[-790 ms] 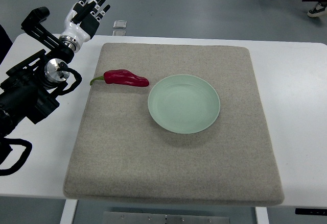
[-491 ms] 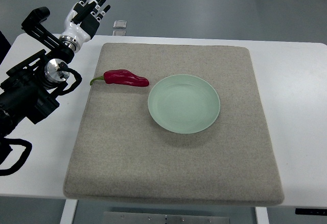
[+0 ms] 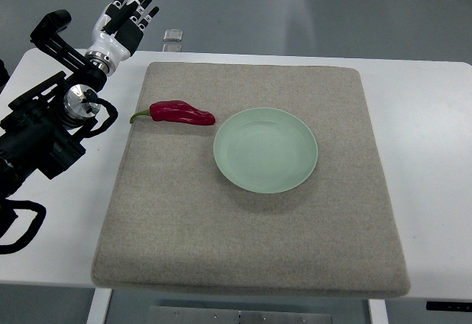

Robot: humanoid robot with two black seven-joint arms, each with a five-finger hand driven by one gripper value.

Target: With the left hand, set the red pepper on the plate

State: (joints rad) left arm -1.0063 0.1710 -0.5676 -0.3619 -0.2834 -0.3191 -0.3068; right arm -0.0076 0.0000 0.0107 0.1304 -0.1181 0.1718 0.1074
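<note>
A dark red pepper [image 3: 181, 112] with a green stem lies on the grey felt mat [image 3: 251, 235], just left of the plate. The pale green plate [image 3: 265, 149] sits empty near the mat's middle. My left hand [image 3: 125, 15] is raised past the table's far left corner, fingers spread and holding nothing, well up and left of the pepper. Its black arm [image 3: 44, 132] comes in from the left edge. The right arm is out of view.
The mat lies on a white table [image 3: 424, 154]. A small clear object [image 3: 172, 37] sits at the table's far edge, right of my left hand. Grey floor lies beyond the table.
A person's shoes at the top right have left the view. My left hand, the pepper and the plate have not moved.
</note>
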